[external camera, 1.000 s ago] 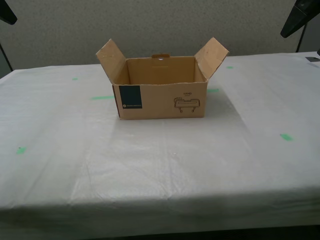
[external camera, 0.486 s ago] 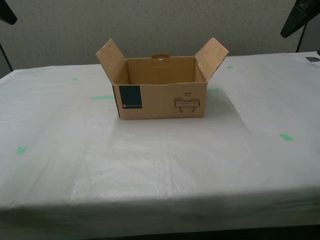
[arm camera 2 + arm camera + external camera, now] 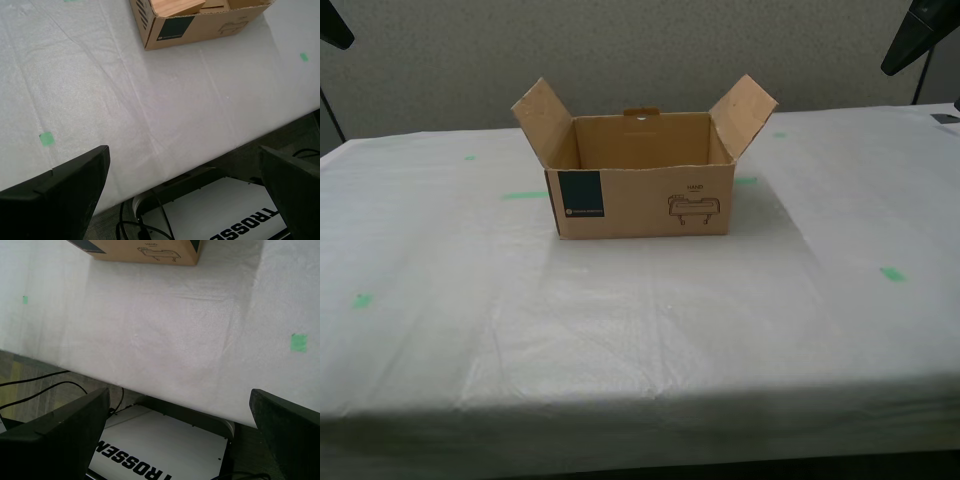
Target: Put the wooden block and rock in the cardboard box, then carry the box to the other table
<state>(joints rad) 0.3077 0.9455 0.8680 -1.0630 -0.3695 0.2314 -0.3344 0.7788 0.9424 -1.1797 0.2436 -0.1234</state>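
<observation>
The cardboard box stands with its flaps open on the other table, a wrinkled white cloth with green tape pieces. Its navy label and printed logo face the exterior camera. The second wrist view shows the wooden block lying inside the cardboard box. The rock is hidden. My second gripper hangs open and empty over the table's near edge, well back from the box. My first gripper is open and empty too, over the same edge, with only the box's lower front in its view.
Green tape marks dot the cloth. The white robot base sits below the table's near edge, with dark cables on the floor. Dark arm parts show in the exterior view's upper corners.
</observation>
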